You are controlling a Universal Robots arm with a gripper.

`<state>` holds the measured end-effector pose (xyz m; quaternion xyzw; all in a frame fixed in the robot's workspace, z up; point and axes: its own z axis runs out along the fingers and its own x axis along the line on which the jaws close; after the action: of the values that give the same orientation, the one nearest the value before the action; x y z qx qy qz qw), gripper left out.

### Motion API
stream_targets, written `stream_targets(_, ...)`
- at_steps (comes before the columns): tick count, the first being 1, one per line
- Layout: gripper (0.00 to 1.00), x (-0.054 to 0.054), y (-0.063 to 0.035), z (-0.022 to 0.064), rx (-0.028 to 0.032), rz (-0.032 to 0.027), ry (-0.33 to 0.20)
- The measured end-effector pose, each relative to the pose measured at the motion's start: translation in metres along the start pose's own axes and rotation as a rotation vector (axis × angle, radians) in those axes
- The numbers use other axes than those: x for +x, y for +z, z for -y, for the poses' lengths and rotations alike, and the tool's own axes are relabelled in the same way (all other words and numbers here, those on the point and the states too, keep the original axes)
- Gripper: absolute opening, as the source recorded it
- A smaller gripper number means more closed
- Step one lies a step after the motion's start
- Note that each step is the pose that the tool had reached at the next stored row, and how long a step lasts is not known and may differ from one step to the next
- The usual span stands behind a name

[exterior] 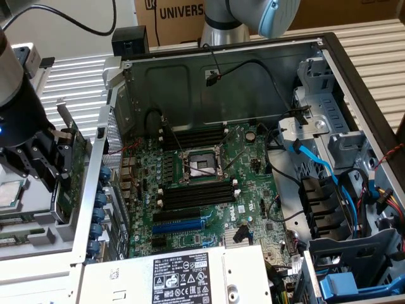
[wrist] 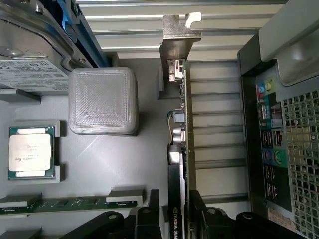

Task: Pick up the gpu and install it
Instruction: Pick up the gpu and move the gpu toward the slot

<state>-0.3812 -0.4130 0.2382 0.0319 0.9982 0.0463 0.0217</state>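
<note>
The gpu [exterior: 74, 152] is a thin green card with a metal bracket at one end, standing on edge just outside the open computer case's wall [exterior: 95, 190], at the exterior view's left. My gripper [exterior: 60, 168] is open around it, a black finger on each side. In the wrist view the gpu [wrist: 182, 129] runs edge-on away from my gripper [wrist: 174, 201], with a gap between its black cooler face and one finger [wrist: 149, 211] and its bracket [wrist: 177, 40] at the far end. The card sits over the edge of a grey parts tray [wrist: 109, 164].
Inside the case lies the large green motherboard [exterior: 209, 190] with a blue slot [exterior: 183, 223] and black memory slots. A power supply [exterior: 183, 272] sits at the front, with cables and drive bays at the exterior view's right. The tray holds a CPU [wrist: 31, 152], a grey block [wrist: 102, 99] and a drive [wrist: 30, 55].
</note>
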Motion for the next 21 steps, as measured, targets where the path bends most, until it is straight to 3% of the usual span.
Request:
stream_targets(14,0.36,-0.010,-0.0013,0.0006,0.0001,-0.0106,0.003)
stream_targets(18,0.36,-0.011,-0.0014,0.0009,-0.0003,-0.0176,0.005)
stream_targets(21,0.36,-0.011,-0.0022,0.0012,-0.0006,-0.0268,0.007)
